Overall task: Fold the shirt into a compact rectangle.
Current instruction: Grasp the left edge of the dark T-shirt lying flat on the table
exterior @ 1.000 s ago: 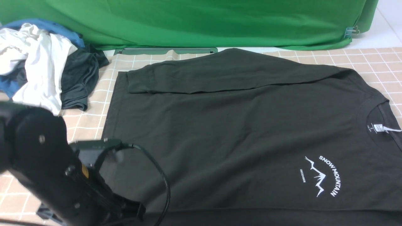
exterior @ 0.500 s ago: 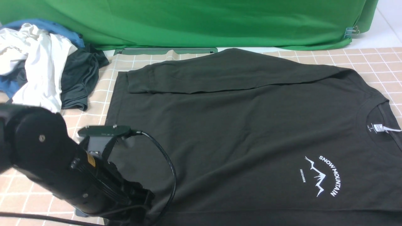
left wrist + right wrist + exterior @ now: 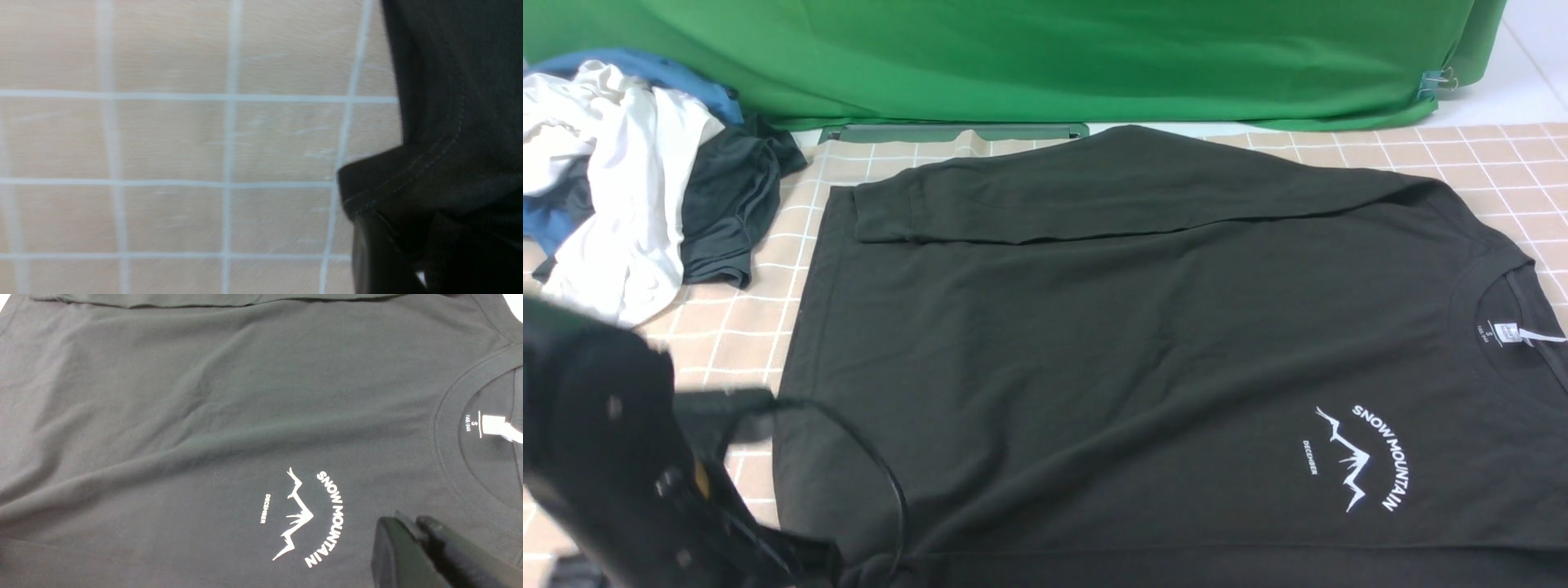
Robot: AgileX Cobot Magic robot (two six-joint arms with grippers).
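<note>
The black shirt (image 3: 1143,327) lies spread flat on the checked cloth, collar (image 3: 1503,327) to the right, with one sleeve (image 3: 1094,196) folded across its far edge. The white mountain print (image 3: 1356,457) faces up. My left arm (image 3: 605,474) reaches the shirt's near-left hem corner. In the left wrist view the stitched hem corner (image 3: 392,183) bunches up into my left gripper (image 3: 412,237), which is closing on it. My right gripper (image 3: 406,522) hangs shut and empty over the chest, beside the print (image 3: 302,514), and is out of the front view.
A heap of white, blue and dark grey clothes (image 3: 629,180) sits at the far left. A green backdrop (image 3: 1045,57) hangs along the far edge. Pink checked cloth (image 3: 743,327) shows left of the shirt and at the far right.
My left arm moved forward over the hem, then dropped back toward the near-left corner. The shirt's near-left hem has shifted slightly left.
</note>
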